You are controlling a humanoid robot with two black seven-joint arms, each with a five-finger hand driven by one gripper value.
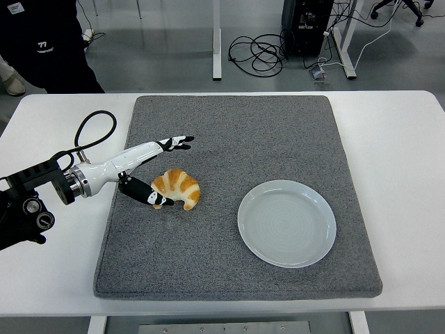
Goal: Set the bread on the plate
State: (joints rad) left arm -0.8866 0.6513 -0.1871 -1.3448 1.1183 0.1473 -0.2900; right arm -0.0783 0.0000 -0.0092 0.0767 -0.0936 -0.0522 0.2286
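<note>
A: Left hand (154,170)?
B: Came in from left edge on white forearm, reached over left part of grey mat (236,271). Fingers (177,142) stretched out flat beyond the croissant (176,188), pointing right. Thumb (149,195) dropped low on the near-left side, tip touching or just about touching the croissant's left end. Spread wide, nothing gripped, not closed on the pastry.
A: Contact confirmed?
B: Couldn't tell for sure. Thumb tip right at the crust, fingers clear of it on the far side.
A: Croissant location?
B: Lay on mat, left of centre, curved, ends toward near edge. Golden with pale stripes. Well apart from plate (286,223).
A: Plate?
B: Pale blue-grey, round, sat on mat's right half nearer the front edge. Held nothing.
A: Mat?
B: Covered most of white table (407,167), roughly square, dark speckled.
A: Right arm?
B: Not seen anywhere.
A: Other stuff?
B: Black cable loop (92,132) rose off the left wrist area. Black joint housing (24,212) at lower left edge. Person in dark clothing (42,45) stood at top left behind table. Cables (256,52) coiled on floor beyond, next to desk legs.
</note>
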